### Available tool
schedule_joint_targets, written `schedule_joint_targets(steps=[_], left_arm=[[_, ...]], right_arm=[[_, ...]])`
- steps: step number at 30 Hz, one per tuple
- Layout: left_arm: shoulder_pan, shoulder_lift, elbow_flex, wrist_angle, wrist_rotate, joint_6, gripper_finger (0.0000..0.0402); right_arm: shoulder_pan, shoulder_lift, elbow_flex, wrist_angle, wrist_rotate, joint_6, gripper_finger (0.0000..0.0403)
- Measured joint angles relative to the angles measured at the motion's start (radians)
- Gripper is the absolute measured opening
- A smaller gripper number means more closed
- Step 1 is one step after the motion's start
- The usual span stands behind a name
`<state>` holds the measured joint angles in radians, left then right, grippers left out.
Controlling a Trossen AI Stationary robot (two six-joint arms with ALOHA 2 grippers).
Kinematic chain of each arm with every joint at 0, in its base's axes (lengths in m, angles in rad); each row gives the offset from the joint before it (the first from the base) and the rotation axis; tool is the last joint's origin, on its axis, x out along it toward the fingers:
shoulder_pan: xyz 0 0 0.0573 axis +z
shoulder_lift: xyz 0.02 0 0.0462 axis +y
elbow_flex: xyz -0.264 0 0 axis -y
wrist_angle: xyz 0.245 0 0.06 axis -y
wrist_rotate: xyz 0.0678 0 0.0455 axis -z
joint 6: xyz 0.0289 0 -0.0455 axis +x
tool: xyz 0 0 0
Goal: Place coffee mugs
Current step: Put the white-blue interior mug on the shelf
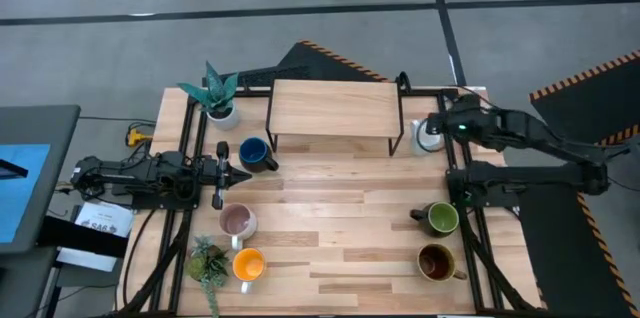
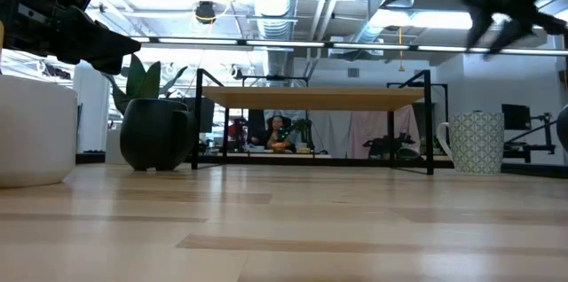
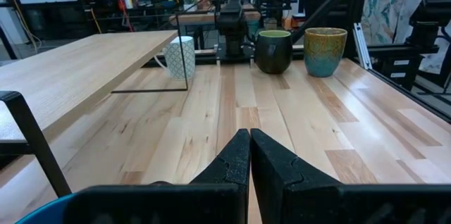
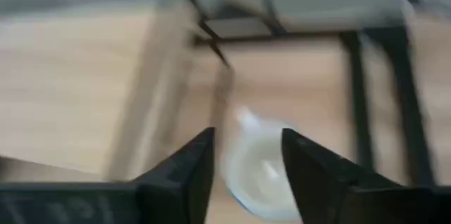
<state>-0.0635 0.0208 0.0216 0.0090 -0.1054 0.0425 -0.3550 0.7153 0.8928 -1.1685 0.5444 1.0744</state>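
Left gripper [image 1: 222, 170] is raised above the table's left edge with its fingers [image 3: 239, 164] pressed together on nothing. Just off its tip on the shelf side stands the dark blue mug [image 1: 255, 153]; the pale pink mug [image 1: 238, 221] is close on its other side, with the orange mug [image 1: 248, 264] beyond that beside a small bushy plant [image 1: 207, 260]. Straight ahead of it, across the table [image 1: 340, 228], are the green mug [image 3: 273, 51] and the brown mug [image 3: 325, 51]. Over at the far right corner, the right gripper [image 4: 246, 157] hangs with its fingers [image 4: 189, 171] spread apart, holding nothing. The white mug [image 4: 259, 168] stands directly beneath it, next to the leg of the wooden shelf [image 1: 335, 108].
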Motion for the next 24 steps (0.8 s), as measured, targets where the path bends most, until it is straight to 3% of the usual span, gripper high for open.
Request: schedule_joint_targets(steps=[6, 11, 17, 24], left_arm=[[0.000, 0.000, 0.000, 0.000, 0.000, 0.000, 0.0000], [0.000, 0.000, 0.000, 0.000, 0.000, 0.001, 0.0000], [0.000, 0.000, 0.000, 0.000, 0.000, 0.000, 0.0000], [-0.001, 0.000, 0.000, 0.000, 0.000, 0.000, 0.0000]], right_arm=[[-0.139, 0.128, 0.000, -0.125, -0.103, 0.107, 0.0249], [-0.201, 0.212, 0.001, -0.087, -0.183, 0.068, 0.0249], [-0.241, 0.325, -0.007, -0.076, -0.200, 0.014, 0.0248], [-0.296, 0.389, -0.131, -0.046, -0.260, -0.017, 0.0248]])
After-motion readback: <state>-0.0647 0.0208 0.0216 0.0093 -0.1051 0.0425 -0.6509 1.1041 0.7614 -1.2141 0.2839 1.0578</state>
